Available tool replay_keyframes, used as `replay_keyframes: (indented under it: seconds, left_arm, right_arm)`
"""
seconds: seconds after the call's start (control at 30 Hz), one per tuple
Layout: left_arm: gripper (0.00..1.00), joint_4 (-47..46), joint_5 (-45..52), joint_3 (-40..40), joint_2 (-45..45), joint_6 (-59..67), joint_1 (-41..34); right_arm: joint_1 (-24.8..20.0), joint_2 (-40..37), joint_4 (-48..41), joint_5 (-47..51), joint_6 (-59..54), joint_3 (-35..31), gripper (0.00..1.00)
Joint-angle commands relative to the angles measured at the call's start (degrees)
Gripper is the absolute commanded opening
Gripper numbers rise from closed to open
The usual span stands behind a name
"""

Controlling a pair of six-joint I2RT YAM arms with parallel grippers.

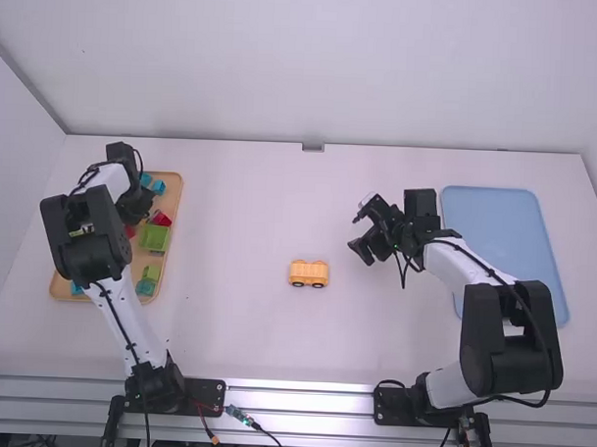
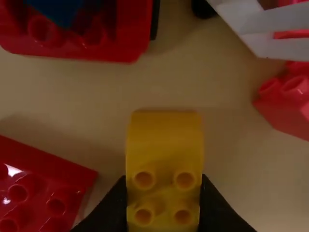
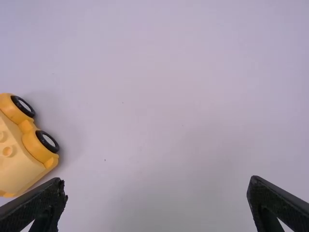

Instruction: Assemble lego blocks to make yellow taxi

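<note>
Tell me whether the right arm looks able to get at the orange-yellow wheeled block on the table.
Probably yes: the wheeled block sits on bare tabletop just left of the right gripper, whose fingers are open and empty, and nothing visible stands between them.

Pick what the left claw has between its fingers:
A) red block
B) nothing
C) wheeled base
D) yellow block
D: in the left wrist view, the left claw has its fingers against both sides of the yellow block.
</note>
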Motion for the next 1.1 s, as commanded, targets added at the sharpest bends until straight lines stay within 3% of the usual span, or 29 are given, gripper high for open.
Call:
replay_keyframes:
  seconds: [0.0, 0.17, 0.23, 0.27, 0.4, 0.7, 0.87, 1.07]
  left_arm:
    - [0.30, -1.0, -0.4, -1.3, 0.7, 0.4, -0.1]
    - [0.32, -0.9, -0.9, -1.4, 0.7, 0.4, -0.1]
    - [0.39, -1.1, -1.6, -1.4, 0.7, 0.4, -0.1]
    - [0.54, -1.3, -2.2, -1.4, 0.7, 0.4, -0.2]
    - [0.57, -1.4, -2.3, -1.4, 0.7, 0.4, -0.2]
    - [0.53, -2.1, -7.0, -1.5, 0.7, -3.2, -1.2]
    - [0.42, -1.4, -9.9, -1.6, 0.7, -3.0, -3.7]
    - [0.42, -0.6, -16.3, -3.2, 0.6, -7.0, -6.7]
  right_arm:
    - [-0.2, -1.9, -0.2, 0.1, -0.1, 1.5, 0.99]
    - [-0.2, -1.9, -0.2, 0.1, -0.1, 1.5, 0.99]
    - [-0.2, -1.9, -0.2, 0.1, -0.1, 1.5, 0.99]
    - [-0.2, -1.9, -0.1, 0.1, -0.1, 1.5, 0.99]
    - [-0.2, -1.9, -0.1, 0.1, -0.1, 1.5, 0.99]
    - [-0.2, -1.9, -0.1, 0.1, -0.1, 1.5, 0.99]
    - [-0.2, -1.9, -0.2, 0.1, -0.1, 1.5, 0.99]
    - [-0.3, -1.9, -0.4, 0.1, -0.1, 1.5, 0.99]
